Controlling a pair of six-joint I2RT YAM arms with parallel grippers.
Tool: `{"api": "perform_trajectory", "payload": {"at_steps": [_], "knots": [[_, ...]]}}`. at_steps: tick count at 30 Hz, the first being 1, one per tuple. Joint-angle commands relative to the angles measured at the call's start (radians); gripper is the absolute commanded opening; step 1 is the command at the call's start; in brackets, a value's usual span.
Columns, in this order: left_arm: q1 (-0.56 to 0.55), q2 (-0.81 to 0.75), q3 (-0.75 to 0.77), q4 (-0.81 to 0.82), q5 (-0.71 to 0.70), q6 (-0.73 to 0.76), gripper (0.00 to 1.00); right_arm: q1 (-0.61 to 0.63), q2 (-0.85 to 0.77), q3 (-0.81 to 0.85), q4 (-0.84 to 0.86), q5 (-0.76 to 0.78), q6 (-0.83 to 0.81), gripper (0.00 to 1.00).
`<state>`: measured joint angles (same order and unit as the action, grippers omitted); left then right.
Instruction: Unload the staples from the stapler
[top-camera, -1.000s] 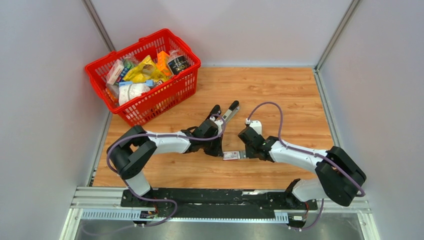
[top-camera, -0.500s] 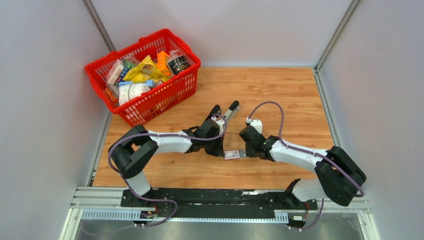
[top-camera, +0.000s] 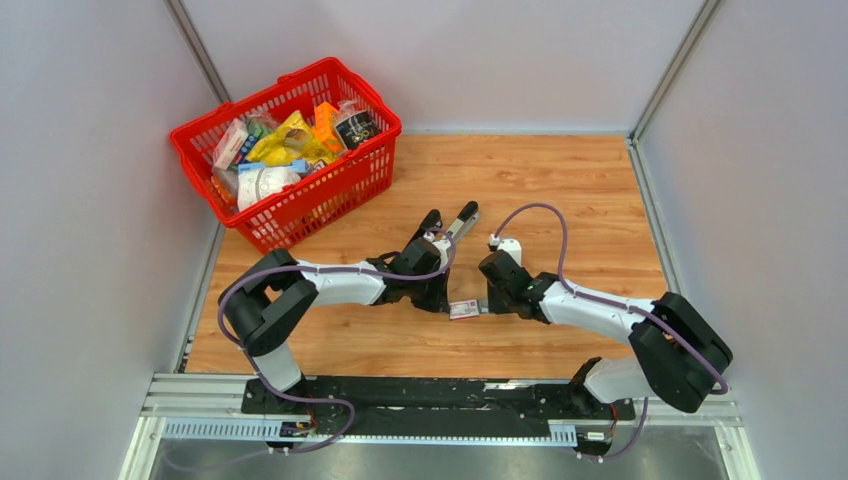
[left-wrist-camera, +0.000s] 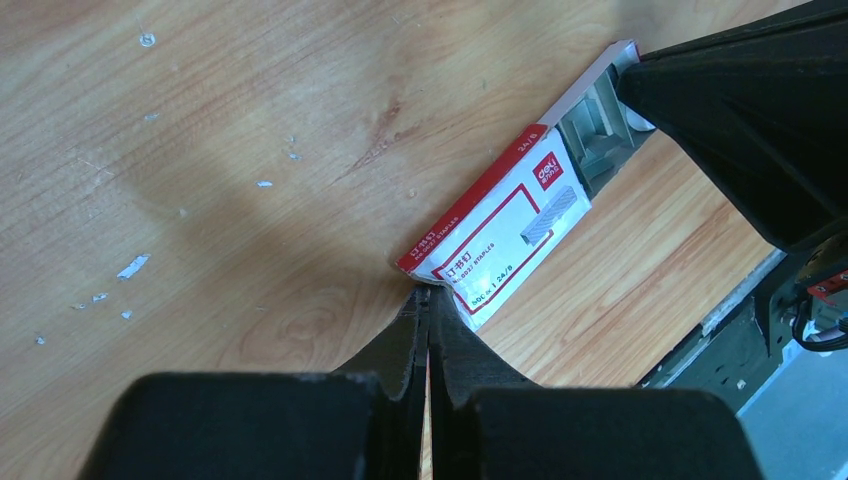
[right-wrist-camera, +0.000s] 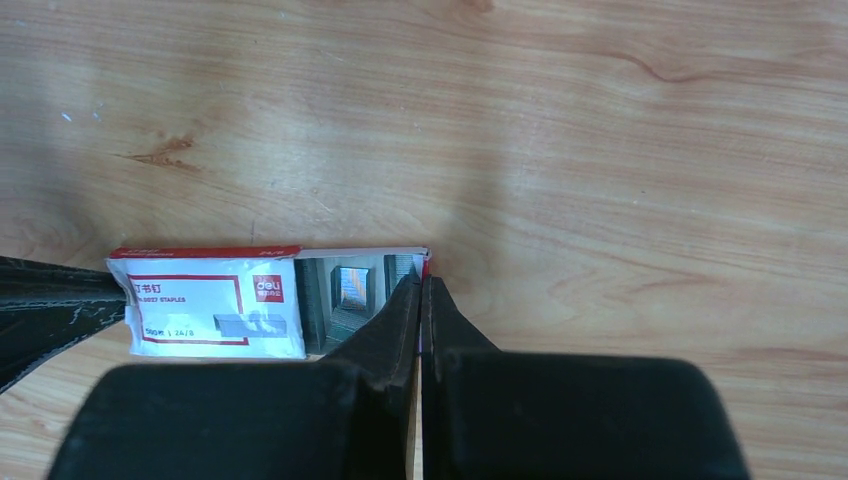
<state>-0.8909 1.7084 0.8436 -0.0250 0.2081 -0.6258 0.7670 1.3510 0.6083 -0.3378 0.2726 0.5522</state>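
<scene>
The one small desk stapler of black plastic and silver-grey metal (top-camera: 458, 220) lies on the wooden worktop (top-camera: 570, 190), free of both pincers, and no staples can be made out in it. Just nearer the arm bases than the stapler lies one small white-and-red rectangular cardboard box (left-wrist-camera: 500, 235), with the left pincer (left-wrist-camera: 428, 300) clenched on its sleeve end and the right pincer (right-wrist-camera: 422, 285) clenched on its grey inner tray (right-wrist-camera: 350, 295), seemingly so that one steadies while the other pushes the tray in. One red plastic basket (top-camera: 310, 200) of packets stands well apart, to the stapler's far left.
</scene>
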Motion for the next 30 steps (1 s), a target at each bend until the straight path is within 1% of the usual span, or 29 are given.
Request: {"api": "perform_trajectory", "payload": {"at_steps": [1, 5, 10, 19, 26, 27, 29, 30], "knots": [[-0.014, 0.022, 0.014, -0.036, -0.016, 0.012, 0.00, -0.002, -0.006, -0.015, 0.028, -0.065, 0.009, 0.00], [-0.016, 0.022, 0.014, -0.036, -0.018, 0.012, 0.00, 0.000, -0.001, -0.016, 0.045, -0.107, 0.015, 0.00], [-0.019, 0.019, 0.009, -0.030, -0.018, 0.011, 0.00, 0.020, 0.013, -0.018, 0.062, -0.113, 0.032, 0.00], [-0.022, 0.010, 0.005, -0.030, -0.016, 0.011, 0.00, 0.072, 0.059, 0.013, 0.071, -0.108, 0.055, 0.00], [-0.023, 0.002, -0.003, -0.027, -0.019, 0.012, 0.00, 0.092, 0.060, 0.030, 0.048, -0.087, 0.061, 0.00], [-0.023, 0.002, -0.003, -0.027, -0.019, 0.012, 0.00, 0.091, 0.056, 0.031, 0.040, -0.076, 0.060, 0.01], [-0.023, -0.001, -0.005, -0.027, -0.019, 0.012, 0.00, 0.092, 0.040, 0.036, 0.022, -0.059, 0.060, 0.08], [-0.023, 0.000, -0.005, -0.027, -0.019, 0.012, 0.00, 0.091, 0.031, 0.039, 0.011, -0.050, 0.060, 0.09]]}}
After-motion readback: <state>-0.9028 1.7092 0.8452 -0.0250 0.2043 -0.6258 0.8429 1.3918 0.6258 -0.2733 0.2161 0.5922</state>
